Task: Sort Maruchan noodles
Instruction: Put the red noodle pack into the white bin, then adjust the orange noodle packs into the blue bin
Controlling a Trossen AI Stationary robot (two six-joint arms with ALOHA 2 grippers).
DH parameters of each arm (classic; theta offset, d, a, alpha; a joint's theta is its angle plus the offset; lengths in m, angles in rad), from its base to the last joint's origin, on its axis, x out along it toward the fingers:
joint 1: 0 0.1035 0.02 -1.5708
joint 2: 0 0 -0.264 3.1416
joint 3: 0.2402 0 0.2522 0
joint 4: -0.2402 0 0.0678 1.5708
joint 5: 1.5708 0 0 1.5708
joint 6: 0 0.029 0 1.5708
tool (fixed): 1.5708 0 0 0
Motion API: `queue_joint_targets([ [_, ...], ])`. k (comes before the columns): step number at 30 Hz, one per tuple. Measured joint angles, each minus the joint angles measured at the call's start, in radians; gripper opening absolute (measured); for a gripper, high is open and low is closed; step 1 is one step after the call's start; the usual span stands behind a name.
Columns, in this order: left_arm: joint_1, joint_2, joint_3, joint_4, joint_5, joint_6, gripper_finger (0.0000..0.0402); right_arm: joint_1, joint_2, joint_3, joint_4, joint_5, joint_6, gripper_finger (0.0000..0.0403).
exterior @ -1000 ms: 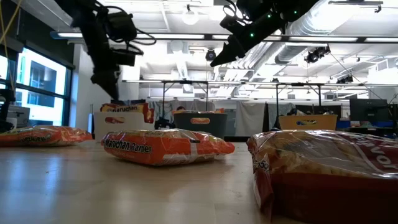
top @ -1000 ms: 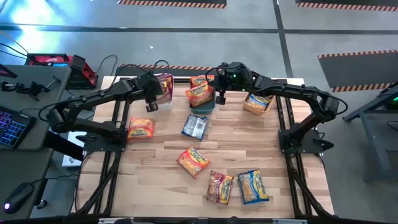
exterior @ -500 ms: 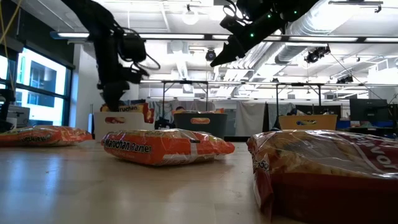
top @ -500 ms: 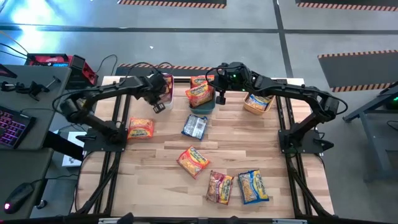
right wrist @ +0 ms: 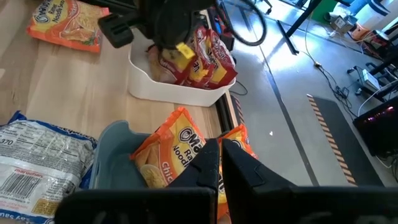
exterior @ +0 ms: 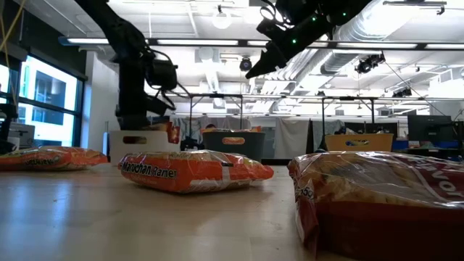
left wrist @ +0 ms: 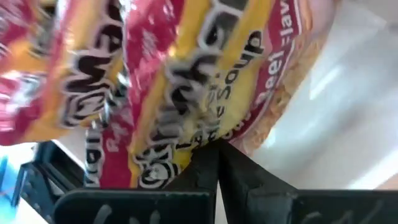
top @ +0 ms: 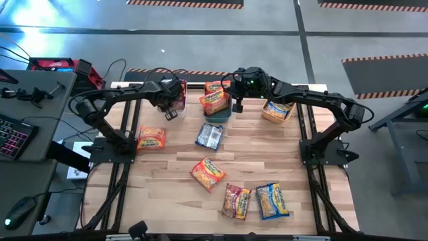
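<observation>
My left gripper (top: 171,112) is shut and points steeply down into the white bin (top: 178,100) at the far left, which holds pink-red Maruchan packets (right wrist: 202,59). Its tips (left wrist: 217,148) sit at one packet's printed face (left wrist: 186,93). My right gripper (top: 236,107) hangs shut and holds nothing, above the teal bin (right wrist: 115,146), in which orange packets (right wrist: 177,149) stand. Blue-and-yellow packets (top: 278,108) fill the orange bin. More packets lie flat on the table: orange (top: 151,138), a label-side-up one (top: 210,136), orange (top: 208,173), pink-red (top: 235,201), blue-and-yellow (top: 272,200). My left gripper meets the pink-red packet's printed face (left wrist: 208,134) with its shut fingertips (left wrist: 210,163), coming steeply from above. The packet lies tilted inside the white bin among the other pink-red packets. Where exactly the tips touch, the fingers themselves hide.
The three bins stand in a row along the table's far edge. A desk with a keyboard (top: 13,137) and red gear (top: 57,67) stands beyond the left edge. Bare wood (top: 267,150) shows between the bins and the loose packets.
My left gripper has come down, into the white bin, rolling as it went. The pink-red packet that stood up above the bin's rim in the low view is now mostly hidden behind my left gripper.
</observation>
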Motion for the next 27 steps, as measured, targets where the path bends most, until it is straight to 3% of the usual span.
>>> queue_joint_targets([
  [11, -0.012, -0.028, -0.001, 0.080, -0.033, 0.045, 0.0001, 0.000, 0.000, 0.000, -0.018, 0.001, 0.005, 0.0000],
  [20, -0.051, -0.223, -0.013, 0.087, -0.018, 0.025, 0.0000, -0.009, 0.000, -0.003, -0.007, 0.019, 0.010, 0.0000],
  [27, -0.126, -0.345, -0.084, 0.112, 0.039, -0.074, 0.0000, -0.015, -0.005, -0.201, 0.273, -0.002, 0.076, 0.0000],
])
